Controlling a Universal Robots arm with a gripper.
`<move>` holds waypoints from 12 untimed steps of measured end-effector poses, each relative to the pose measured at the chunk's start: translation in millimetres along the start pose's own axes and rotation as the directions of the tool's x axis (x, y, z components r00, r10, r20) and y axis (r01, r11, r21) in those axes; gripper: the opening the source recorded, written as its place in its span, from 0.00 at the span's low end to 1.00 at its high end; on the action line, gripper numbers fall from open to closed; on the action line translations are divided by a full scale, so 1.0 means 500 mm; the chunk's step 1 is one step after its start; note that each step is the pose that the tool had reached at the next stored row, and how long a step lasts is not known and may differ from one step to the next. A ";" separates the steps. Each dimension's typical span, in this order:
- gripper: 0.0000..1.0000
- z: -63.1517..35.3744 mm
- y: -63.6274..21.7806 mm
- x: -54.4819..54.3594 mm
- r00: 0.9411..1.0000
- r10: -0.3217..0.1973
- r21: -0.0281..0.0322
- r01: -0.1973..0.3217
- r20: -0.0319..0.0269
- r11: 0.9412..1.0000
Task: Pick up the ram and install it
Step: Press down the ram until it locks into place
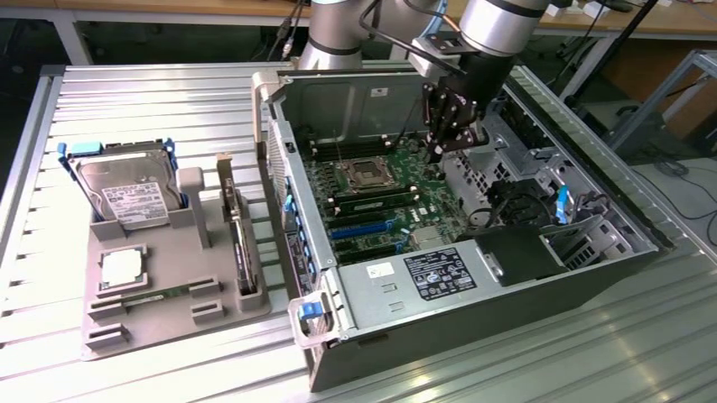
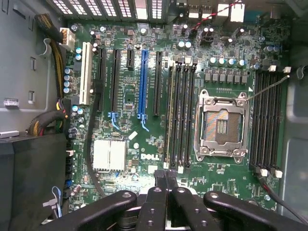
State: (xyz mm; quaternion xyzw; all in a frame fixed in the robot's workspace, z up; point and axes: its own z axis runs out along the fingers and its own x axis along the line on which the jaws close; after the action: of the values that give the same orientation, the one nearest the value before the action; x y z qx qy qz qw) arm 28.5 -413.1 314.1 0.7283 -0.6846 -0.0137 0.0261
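I have the tool pinched fully shut, empty, above the green motherboard beside its silver CPU socket. Any drift downward risks striking the black memory slots.

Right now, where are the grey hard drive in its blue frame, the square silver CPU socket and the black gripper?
Grey hard drive (image 1: 129,189): exterior view, on its labelled face.
Square silver CPU socket (image 2: 223,126): wrist view, socket middle.
Black gripper (image 2: 165,177): wrist view, between its fingertips.

A ribbed aluminium table top is seen under the open computer case. Behind the case, wooden desks on pale metal legs are ranged, and beyond its far side a grey floor with cables is visible.
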 end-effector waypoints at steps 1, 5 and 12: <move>0.11 0.000 0.000 0.000 1.000 0.000 0.000 0.000 0.000 1.000; 0.11 0.000 0.000 0.000 1.000 0.000 0.000 0.000 0.000 1.000; 0.11 0.000 0.000 0.000 0.998 0.065 -0.001 -0.065 0.004 0.998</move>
State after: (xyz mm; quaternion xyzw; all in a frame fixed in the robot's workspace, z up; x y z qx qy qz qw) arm 28.5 -413.0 314.0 0.7057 -0.7078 -0.0145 0.0257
